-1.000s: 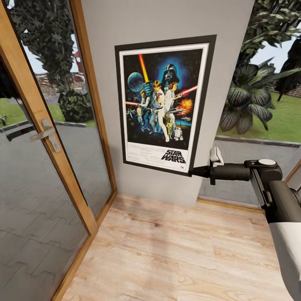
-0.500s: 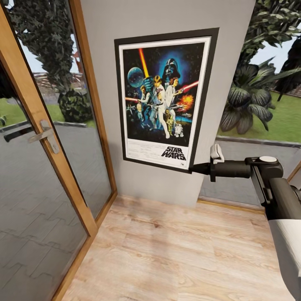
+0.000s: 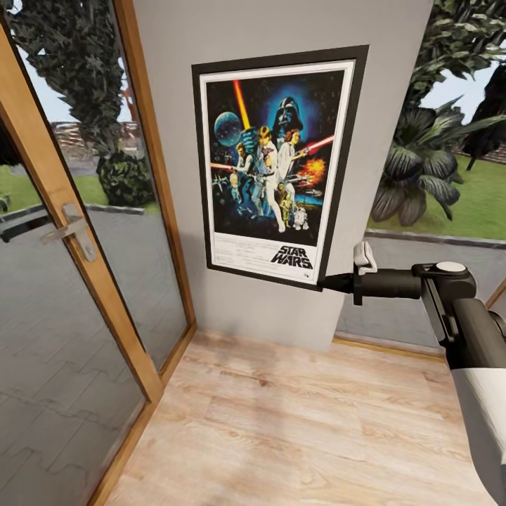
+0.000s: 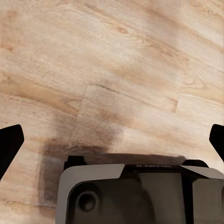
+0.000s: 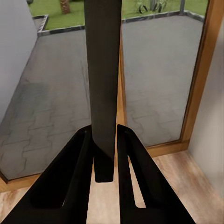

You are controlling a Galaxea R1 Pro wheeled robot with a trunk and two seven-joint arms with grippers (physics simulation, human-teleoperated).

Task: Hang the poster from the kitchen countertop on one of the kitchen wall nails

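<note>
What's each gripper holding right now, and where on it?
The right gripper pinches the poster by its frame's lower right corner. The left gripper is open, holding nothing.

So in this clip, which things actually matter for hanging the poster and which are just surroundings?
Part of the job:
- poster, held up in front of the grey wall
- right gripper, shut on the poster's lower corner, with its frame edge between the fingers

Just surroundings:
- glass door with its handle
- wooden floor
- garden plant outside
- left gripper, open over the floor

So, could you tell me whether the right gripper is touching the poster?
Touching: the right wrist view shows the right gripper closed on the poster edge.
</note>
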